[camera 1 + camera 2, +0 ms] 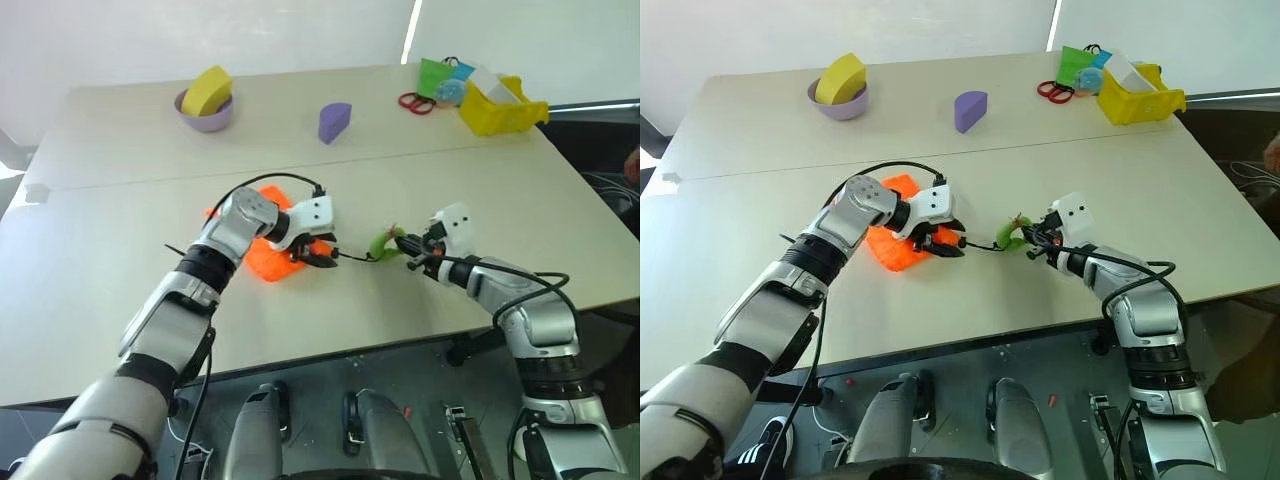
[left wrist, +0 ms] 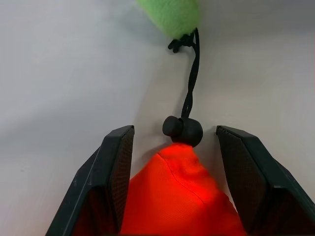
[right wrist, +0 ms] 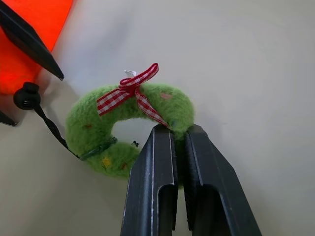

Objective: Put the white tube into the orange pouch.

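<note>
The orange pouch (image 1: pixel 268 258) lies on the table a little left of centre, its gathered neck pointing right. My left gripper (image 1: pixel 318 258) stands open over that neck, and the pouch's tip (image 2: pixel 177 196) sits between the two fingers just behind the black cord stopper (image 2: pixel 183 130). From the stopper a dark cord runs to the fuzzy green ring (image 3: pixel 93 132), which has a red checked bow. My right gripper (image 3: pixel 178 129) is shut on the ring's edge, to the right of the pouch. The white tube is out of view.
Along the table's far side stand a lilac bowl (image 1: pixel 205 112) holding a yellow piece, a purple block (image 1: pixel 334 122), red scissors (image 1: pixel 415 102), a small green bag (image 1: pixel 435 76) and a yellow bin (image 1: pixel 495 110). The table's front edge runs just below both arms.
</note>
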### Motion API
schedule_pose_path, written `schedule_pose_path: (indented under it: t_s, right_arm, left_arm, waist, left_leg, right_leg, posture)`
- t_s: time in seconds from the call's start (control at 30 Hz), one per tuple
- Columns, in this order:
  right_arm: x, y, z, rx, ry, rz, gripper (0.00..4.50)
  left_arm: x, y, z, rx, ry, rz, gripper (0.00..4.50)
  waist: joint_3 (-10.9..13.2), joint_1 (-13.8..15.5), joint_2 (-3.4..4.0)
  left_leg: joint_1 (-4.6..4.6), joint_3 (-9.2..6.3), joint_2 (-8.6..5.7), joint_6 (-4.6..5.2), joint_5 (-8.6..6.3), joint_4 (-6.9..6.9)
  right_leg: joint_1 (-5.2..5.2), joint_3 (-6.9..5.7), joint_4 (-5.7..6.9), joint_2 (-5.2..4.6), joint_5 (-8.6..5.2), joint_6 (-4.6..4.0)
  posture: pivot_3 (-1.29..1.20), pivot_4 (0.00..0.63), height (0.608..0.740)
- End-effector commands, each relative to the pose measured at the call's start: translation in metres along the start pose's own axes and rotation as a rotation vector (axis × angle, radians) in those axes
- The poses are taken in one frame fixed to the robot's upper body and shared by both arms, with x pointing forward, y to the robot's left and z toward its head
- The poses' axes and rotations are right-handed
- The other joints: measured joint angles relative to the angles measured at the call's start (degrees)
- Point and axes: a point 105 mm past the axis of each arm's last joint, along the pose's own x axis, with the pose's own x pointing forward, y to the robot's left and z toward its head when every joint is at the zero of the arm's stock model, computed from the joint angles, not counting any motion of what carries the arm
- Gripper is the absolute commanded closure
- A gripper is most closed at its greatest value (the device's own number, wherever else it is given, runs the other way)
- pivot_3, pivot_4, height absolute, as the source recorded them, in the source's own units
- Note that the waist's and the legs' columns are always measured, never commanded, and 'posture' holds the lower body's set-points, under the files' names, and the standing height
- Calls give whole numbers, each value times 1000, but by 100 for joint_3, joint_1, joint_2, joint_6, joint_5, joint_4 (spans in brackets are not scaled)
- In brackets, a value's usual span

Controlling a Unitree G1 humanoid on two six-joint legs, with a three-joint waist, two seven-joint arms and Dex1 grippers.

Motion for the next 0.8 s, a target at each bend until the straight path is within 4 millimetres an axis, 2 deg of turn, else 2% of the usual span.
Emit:
schedule_pose_path:
  t_s: [0.03,0.27,0.33,0.4,0.8]
  right_arm:
    - [0,3,16,-38,-57,8,4500]
    - [-1,4,17,-37,-60,8,4500]
    - [-1,4,17,-38,-61,8,4500]
    - [-1,4,17,-39,-62,8,4500]
    - [0,4,18,-44,-65,7,4500]
  left_arm:
    - [-3,6,12,-1,-48,13,1673]
    - [-1,3,9,2,-39,-1,1673]
    - [0,2,8,6,-38,-2,2196]
    - [0,3,9,20,-38,5,2927]
    - [0,1,7,24,-30,-4,2927]
  waist:
    - [0,4,0]
    - [0,2,0]
    - [0,2,0]
    - [0,1,0]
    - [0,2,0]
  left_leg:
    - [0,0,0,2,1,1]
    - [0,0,0,1,-1,2]
    - [0,0,0,1,0,2]
    - [0,0,0,2,0,3]
    - [0,0,0,6,2,5]
  right_leg:
    - [0,0,0,0,0,0]
    - [1,0,0,0,0,0]
    - [1,0,0,0,0,0]
    - [1,0,1,0,0,0]
    - [2,0,2,0,0,0]
  posture:
    - [0,150,740]
    - [0,150,740]
    - [0,150,740]
    - [0,150,740]
    - [0,150,740]
